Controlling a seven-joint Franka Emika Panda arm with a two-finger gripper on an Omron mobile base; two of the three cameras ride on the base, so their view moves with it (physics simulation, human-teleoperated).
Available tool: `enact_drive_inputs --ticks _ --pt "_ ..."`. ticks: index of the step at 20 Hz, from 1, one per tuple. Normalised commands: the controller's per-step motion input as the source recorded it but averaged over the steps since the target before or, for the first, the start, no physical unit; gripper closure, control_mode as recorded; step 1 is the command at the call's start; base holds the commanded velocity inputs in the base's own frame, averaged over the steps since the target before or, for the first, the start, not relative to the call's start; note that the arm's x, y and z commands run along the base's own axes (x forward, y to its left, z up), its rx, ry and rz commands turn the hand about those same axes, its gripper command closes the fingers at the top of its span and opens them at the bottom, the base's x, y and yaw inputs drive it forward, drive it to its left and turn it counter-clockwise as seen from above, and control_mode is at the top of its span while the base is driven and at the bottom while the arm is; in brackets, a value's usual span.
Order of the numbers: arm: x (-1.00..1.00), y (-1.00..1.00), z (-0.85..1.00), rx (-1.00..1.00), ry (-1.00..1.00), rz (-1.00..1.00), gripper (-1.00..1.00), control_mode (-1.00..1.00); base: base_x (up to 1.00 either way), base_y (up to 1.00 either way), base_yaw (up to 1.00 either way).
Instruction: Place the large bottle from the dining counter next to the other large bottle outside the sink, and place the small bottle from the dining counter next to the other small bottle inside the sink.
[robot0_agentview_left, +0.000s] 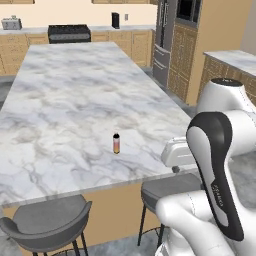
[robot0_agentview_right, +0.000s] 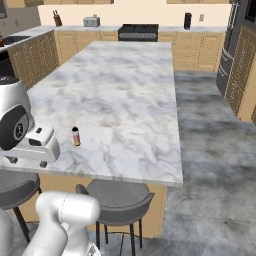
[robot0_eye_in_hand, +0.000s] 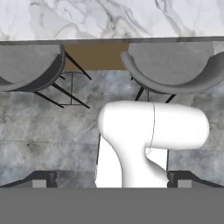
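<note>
The small bottle (robot0_agentview_left: 116, 143) stands up straight on the marble tabletop (robot0_agentview_left: 75, 100), near the front edge, all by itself; it is tiny & slim, w/ a black cap on top, a pale pink body, & orange near the bottom. In the right base view the same small bottle (robot0_agentview_right: 76, 136) sits near the left front part of the tabletop (robot0_agentview_right: 125, 85), just beside the robot's white hand but not touching it.

The tabletop is long, white w/ grey swirly lines, on a tan wood base; two grey stools (robot0_agentview_left: 50, 222) are tucked under its front edge, & in the hand view the stools (robot0_eye_in_hand: 175, 70) show from above w/ the marble edge past them.

The gripper (robot0_eye_in_hand: 112, 181) points down at the grey floor (robot0_eye_in_hand: 43, 140) in front of the stools; its two dark fingertips (robot0_eye_in_hand: 41, 179) stand far apart at the left & right of the hand view, so the jaws are wide open w/ nothing in them.

Far back there is a black stove (robot0_agentview_left: 69, 33), a toaster (robot0_agentview_left: 11, 23) & a dark fridge (robot0_agentview_left: 164, 40); at the far left of the right base view a bit of the sink (robot0_agentview_right: 12, 40) shows on the side counter, too small to tell what is in it.
</note>
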Motion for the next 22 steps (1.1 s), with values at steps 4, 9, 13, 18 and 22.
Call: enact_drive_inputs --ticks 4,9,13,18,22 --pt "0.00 0.00 0.00 0.00 0.00 0.00 -1.00 1.00 0.04 0.00 0.00" --pt "0.57 0.27 0.00 0.00 -0.13 0.03 -1.00 -1.00 0.02 0.00 0.00" --pt "0.82 0.13 0.00 0.00 -0.15 0.12 -1.00 -1.00 0.00 0.00 0.00" --pt "0.70 0.00 0.05 0.00 0.06 0.02 -1.00 -1.00 0.00 0.00 0.00" --pt "0.58 0.16 0.17 -0.01 0.05 0.00 -1.00 -1.00 0.00 0.00 0.00"
